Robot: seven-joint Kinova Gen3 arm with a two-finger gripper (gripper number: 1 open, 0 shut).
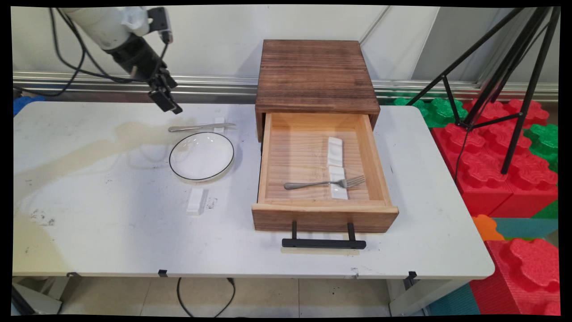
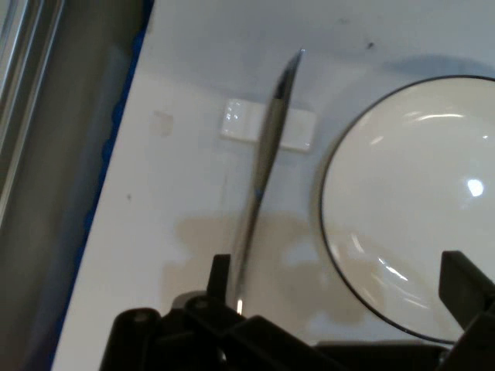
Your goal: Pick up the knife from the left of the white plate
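My gripper (image 1: 167, 102) hangs open above the table's far left part, just above and left of the handle end of a silver knife (image 1: 201, 127). The knife lies with its blade on a small white rest (image 1: 219, 125). In the hand view the knife (image 2: 267, 154) runs up from beside my left finger (image 2: 220, 272), across the rest (image 2: 240, 120). Nothing is between the fingers. A white plate with a dark rim (image 1: 201, 156) sits just in front of the knife, and in the hand view the plate (image 2: 418, 209) fills the right side.
Another white rest (image 1: 196, 201) lies in front of the plate. A wooden box (image 1: 315, 74) has its drawer (image 1: 324, 210) pulled open; inside lie a fork (image 1: 324, 183) across one white rest (image 1: 338, 188) and a second rest (image 1: 334, 151). A black tripod (image 1: 505, 85) stands at right.
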